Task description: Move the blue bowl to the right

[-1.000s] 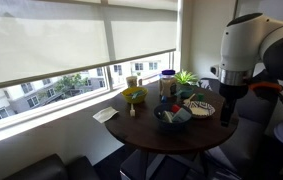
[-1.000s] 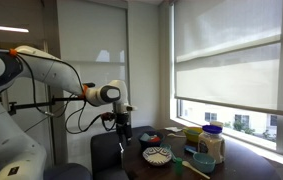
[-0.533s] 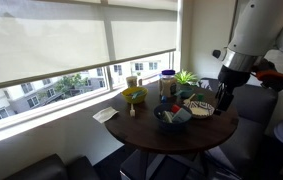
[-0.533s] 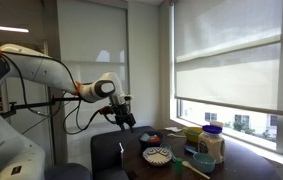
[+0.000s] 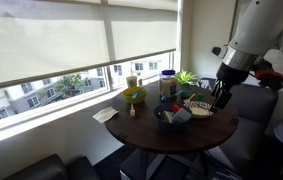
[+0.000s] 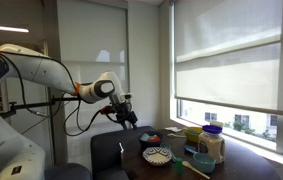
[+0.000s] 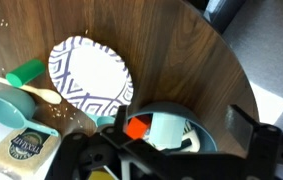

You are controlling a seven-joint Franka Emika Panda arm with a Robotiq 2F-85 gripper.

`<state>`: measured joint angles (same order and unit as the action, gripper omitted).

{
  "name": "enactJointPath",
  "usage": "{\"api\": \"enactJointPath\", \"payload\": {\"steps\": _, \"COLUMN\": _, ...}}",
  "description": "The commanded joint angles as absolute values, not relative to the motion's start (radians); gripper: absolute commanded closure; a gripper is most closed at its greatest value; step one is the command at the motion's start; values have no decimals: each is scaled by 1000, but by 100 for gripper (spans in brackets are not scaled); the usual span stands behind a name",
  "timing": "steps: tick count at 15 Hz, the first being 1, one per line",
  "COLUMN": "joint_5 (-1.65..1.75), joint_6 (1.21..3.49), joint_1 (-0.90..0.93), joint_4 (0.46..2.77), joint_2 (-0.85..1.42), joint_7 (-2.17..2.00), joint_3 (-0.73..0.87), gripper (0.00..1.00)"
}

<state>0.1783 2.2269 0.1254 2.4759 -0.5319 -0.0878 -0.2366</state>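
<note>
The blue bowl is wide, shallow and dark blue, and sits near the front of the round wooden table. It holds an orange-red block and pale items. In the wrist view the bowl lies low in the frame between my fingers. My gripper is open and empty, held above the table and apart from the bowl. It shows in both exterior views, tilted toward the table. The bowl lies lower and off to one side of it there.
A whitish patterned plate lies beside the bowl, also in both exterior views. A yellow-green bowl, a teal cup, a wooden spoon, jars and a plant crowd the table. A window is behind.
Over the last second the arm swung and lifted and the wrist tilted toward the table. In the last half second only the arm still moved. The bowl stays put.
</note>
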Motion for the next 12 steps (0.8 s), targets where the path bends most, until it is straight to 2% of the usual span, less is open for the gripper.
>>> {"api": "enactJointPath", "payload": {"steps": 1, "joint_5": 247, "joint_6": 2391, "joint_1": 132, "joint_4": 2481, "joint_2": -512, "joint_7": -46, "joint_3": -233, "gripper": 0}}
{"api": "enactJointPath", "payload": {"steps": 6, "joint_5": 163, "joint_6": 2500, "joint_1": 172, "joint_4": 2460, "joint_2": -438, "joint_7": 27, "joint_3": -197, "gripper": 0}}
{"api": "enactJointPath", "payload": {"steps": 12, "joint_5": 81, "joint_6": 2405, "joint_1": 214, "joint_4": 2426, "joint_2": -365, "joint_7": 110, "joint_3": -170, "gripper": 0}}
